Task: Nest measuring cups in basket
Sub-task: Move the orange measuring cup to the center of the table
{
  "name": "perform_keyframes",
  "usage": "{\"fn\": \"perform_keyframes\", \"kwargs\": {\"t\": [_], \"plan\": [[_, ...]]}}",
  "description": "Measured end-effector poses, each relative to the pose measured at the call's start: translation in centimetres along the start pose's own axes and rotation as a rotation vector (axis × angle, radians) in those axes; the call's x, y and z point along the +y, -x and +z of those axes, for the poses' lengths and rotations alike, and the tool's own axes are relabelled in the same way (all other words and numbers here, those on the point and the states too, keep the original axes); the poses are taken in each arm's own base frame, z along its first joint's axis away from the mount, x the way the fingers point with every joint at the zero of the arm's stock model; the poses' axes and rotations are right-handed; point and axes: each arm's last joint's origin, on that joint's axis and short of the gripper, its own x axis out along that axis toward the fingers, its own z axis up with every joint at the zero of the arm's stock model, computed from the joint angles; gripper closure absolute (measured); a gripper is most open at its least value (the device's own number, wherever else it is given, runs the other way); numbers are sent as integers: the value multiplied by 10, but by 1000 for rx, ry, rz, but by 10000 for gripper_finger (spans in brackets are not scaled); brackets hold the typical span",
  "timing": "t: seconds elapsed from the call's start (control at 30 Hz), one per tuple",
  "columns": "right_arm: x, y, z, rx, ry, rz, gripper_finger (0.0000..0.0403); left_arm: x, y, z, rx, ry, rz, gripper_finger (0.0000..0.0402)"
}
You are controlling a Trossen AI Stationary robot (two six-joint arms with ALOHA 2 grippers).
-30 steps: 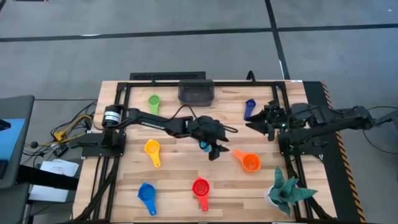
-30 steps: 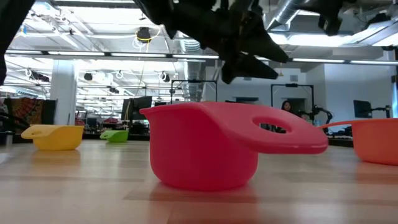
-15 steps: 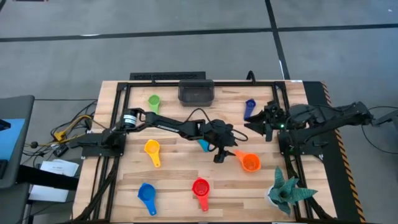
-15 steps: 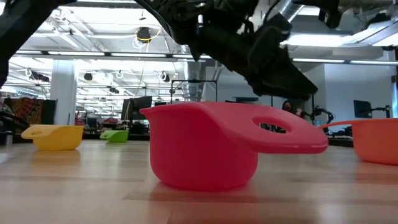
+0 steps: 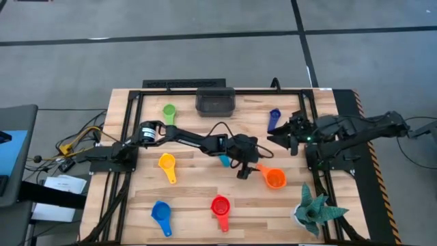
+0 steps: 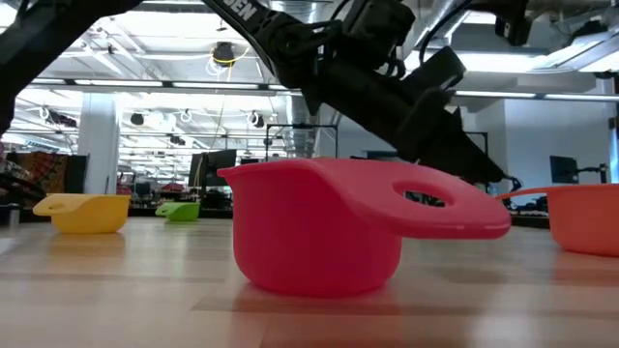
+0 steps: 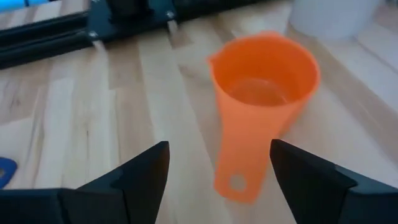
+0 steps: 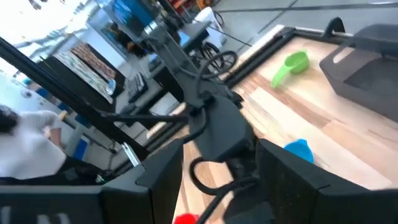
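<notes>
You had the left gripper spread wide and empty, lined up on the orange cup's handle to take it; the basket sat far centre, while your right gripper waited open beside the dark blue cup

Seven coloured measuring cups scattered, dark basket at far edge

Only partial white letters, "EN", (rest cut off) show on the left arm.

Left gripper nearer orange cup
</notes>
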Motion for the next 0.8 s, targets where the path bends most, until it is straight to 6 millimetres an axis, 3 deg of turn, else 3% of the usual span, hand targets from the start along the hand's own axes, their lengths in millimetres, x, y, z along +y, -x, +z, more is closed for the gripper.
{"fn": "perform_keyframes", "kwargs": {"t": [0.33,0.57,0.8], "plan": [[-1,19,8,-53,-81,52,178,39,8,-3,-55,461,5,132],[-1,19,8,-54,-91,52,179,30,-9,-27,-13,586,-69,132],[-1,19,8,-49,-124,52,179,28,-8,-22,-33,598,-148,132]]}}
